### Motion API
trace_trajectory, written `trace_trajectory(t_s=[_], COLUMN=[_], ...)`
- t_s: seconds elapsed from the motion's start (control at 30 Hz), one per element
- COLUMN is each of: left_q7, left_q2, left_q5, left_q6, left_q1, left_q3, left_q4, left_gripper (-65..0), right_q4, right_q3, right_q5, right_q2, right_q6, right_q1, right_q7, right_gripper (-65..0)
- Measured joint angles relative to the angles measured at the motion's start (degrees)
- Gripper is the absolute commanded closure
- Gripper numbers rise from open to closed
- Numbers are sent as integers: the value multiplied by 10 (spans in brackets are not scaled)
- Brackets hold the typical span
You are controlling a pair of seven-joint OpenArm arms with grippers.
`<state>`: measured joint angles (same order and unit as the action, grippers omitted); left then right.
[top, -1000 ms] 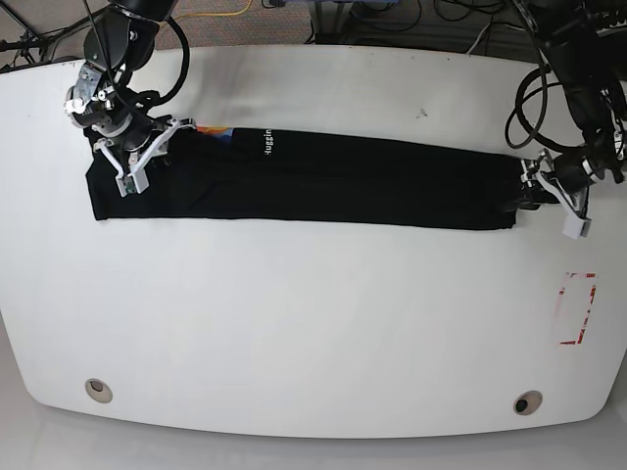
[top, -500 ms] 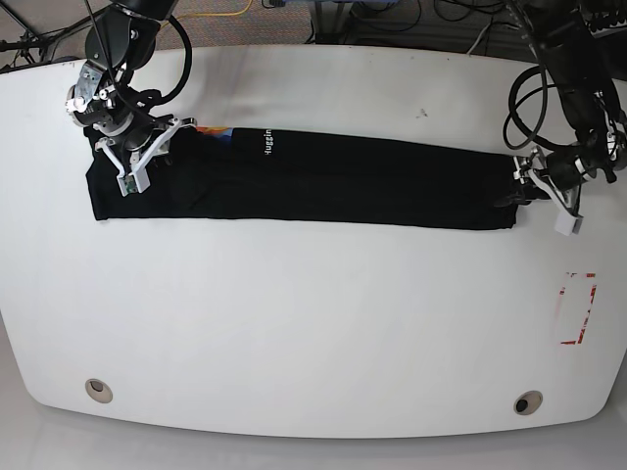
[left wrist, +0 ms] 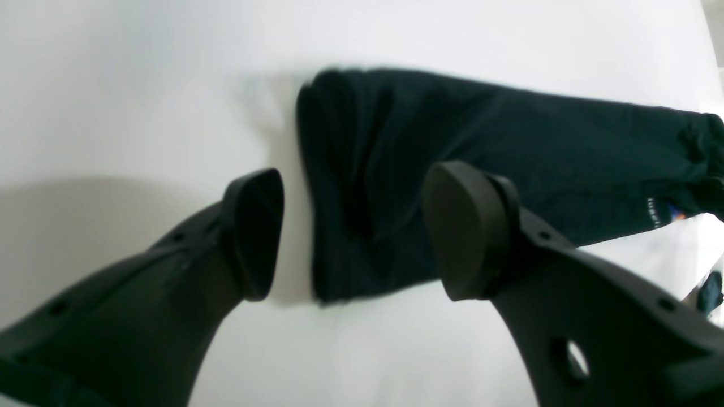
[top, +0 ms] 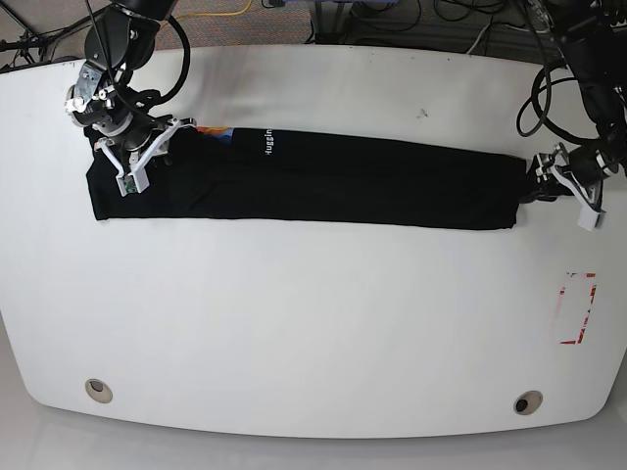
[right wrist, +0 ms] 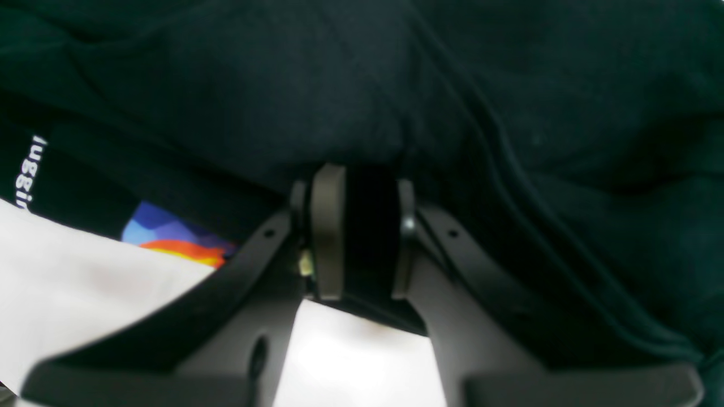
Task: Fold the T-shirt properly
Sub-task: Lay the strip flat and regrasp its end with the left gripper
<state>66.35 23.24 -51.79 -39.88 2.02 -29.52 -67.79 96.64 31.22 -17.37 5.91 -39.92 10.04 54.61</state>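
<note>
The black T-shirt point(top: 323, 181) lies as a long folded strip across the white table point(top: 313, 313), with small white lettering point(top: 266, 143) near its left end. My right gripper point(top: 165, 145) sits on that left end. In the right wrist view it point(right wrist: 365, 226) is shut on a fold of the T-shirt point(right wrist: 509, 85), beside a colourful print point(right wrist: 175, 237). My left gripper point(top: 537, 182) is at the strip's right end. In the left wrist view it point(left wrist: 362, 232) stands open, its fingers point(left wrist: 254, 232) either side of the T-shirt's point(left wrist: 452, 124) end edge.
A red-outlined rectangle point(top: 576, 308) is marked on the table near the right edge. Two round holes point(top: 98, 390) point(top: 527, 402) sit near the front edge. Cables point(top: 431, 20) lie behind the table's far edge.
The left arm has drawn back to the right, away from the strip's end. The T-shirt and the right arm have not moved.
</note>
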Motion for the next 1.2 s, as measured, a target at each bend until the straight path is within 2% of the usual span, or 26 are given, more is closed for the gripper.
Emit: trace_trajectory(t_s=[0.23, 0.37, 0.6, 0.73, 1.0, 1.07, 1.13, 1.2], left_q7=[-1, -33, -45, -57, -46, -49, -51, -51], left_q2=[-7, -7, -8, -19, -39, -44, -47, -49], left_q5=[5, 8, -10, -16, -24, -25, -26, -20], left_q6=[0, -1, -3, -3, -7, -7, -7, -7], left_q1=[8, 13, 14, 18, 31, 30, 29, 29], left_q3=[24, 24, 22, 35, 63, 59, 56, 57], left_q4=[11, 45, 71, 75, 75, 74, 74, 76], left_gripper=[-396, -396, -396, -396, -386, -350, -262, -138], right_q4=[3, 4, 7, 7, 7, 7, 7, 7], right_q3=[-1, -1, -1, 0, 1, 1, 1, 1], right_q5=[-1, 0, 0, 0, 1, 1, 1, 1], right_q2=[-3, -1, -3, -2, -13, -13, -13, -13], right_q6=[0, 0, 0, 0, 0, 0, 0, 0], right_q1=[0, 0, 1, 2, 0, 0, 0, 0], right_q7=[0, 0, 0, 0, 0, 0, 0, 0], right_gripper=[-111, -111, -111, -111, -111, -111, -111, -111])
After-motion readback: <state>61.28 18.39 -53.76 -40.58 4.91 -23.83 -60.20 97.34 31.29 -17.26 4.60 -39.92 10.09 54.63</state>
